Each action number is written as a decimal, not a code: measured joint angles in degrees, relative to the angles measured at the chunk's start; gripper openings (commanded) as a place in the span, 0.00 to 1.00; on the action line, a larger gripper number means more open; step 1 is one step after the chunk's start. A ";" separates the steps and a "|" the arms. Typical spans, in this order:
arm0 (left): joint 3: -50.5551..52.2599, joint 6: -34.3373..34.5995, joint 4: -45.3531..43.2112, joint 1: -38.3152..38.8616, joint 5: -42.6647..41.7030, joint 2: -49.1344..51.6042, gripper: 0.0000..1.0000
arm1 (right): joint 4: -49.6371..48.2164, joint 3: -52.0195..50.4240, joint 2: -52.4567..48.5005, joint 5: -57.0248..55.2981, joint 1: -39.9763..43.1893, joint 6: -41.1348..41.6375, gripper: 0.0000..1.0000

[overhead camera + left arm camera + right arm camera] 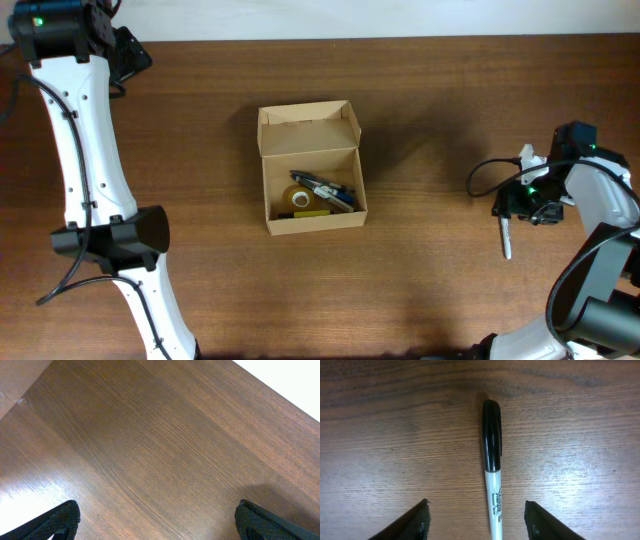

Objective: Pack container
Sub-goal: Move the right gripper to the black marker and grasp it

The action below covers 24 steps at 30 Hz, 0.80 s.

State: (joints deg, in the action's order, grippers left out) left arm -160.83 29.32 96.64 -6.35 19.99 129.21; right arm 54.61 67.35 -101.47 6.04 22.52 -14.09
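Looking down from our right wrist, we see the right claw (476, 506) hanging over a marker (491, 460) that lies flat on the counter (430, 110). The two fingers of this claw are wide apart, one on each side of the marker, and they do not touch it. The marker is not in the middle of the gap; it lies closer to one finger.

That is the first thing that could go wrong, we think. If we squeeze now, one finger may hit the marker first and push it. The marker is round, so it may roll away. But we seem to be over its middle, close to the black cap, so neither end should droop much when we lift.

The container (315, 221) sits in the middle of the counter, well apart from the marker, with its lid (308, 128) standing open at the back. A yellowish roll (300, 198) and a dark blue thing (326, 187) already lie inside. The marker looks about as long as the box is wide, so a tilted marker may catch on the rim. The box looks light, so a bump may slide it.

Our left claw (157, 512) has its fingers wide apart too, over bare counter, holding nothing. It is off at the left side, apart from the box, so it cannot hold the box steady.
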 measured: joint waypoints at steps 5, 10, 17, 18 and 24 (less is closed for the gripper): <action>0.00 0.00 -0.02 0.00 0.00 0.00 1.00 | -2.71 -4.00 0.00 -0.17 0.00 -1.33 0.56; 0.00 0.00 0.00 0.00 0.02 0.00 1.00 | -6.34 -8.98 0.00 -0.17 0.00 -1.46 0.52; 0.00 0.00 -0.02 0.00 0.02 0.00 1.00 | -7.65 -10.05 -0.02 -0.42 0.00 -2.01 0.19; 0.00 0.00 -0.02 0.00 0.00 0.00 1.00 | -7.69 -10.05 -0.02 -0.50 0.00 -2.01 0.18; 0.00 0.00 -0.02 0.00 0.00 0.00 1.00 | -7.63 -10.05 -0.02 -0.52 0.00 -2.19 0.04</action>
State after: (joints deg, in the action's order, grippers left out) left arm -160.83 29.32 96.62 -6.35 19.99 129.21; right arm 46.98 57.30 -101.49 5.52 22.52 -16.27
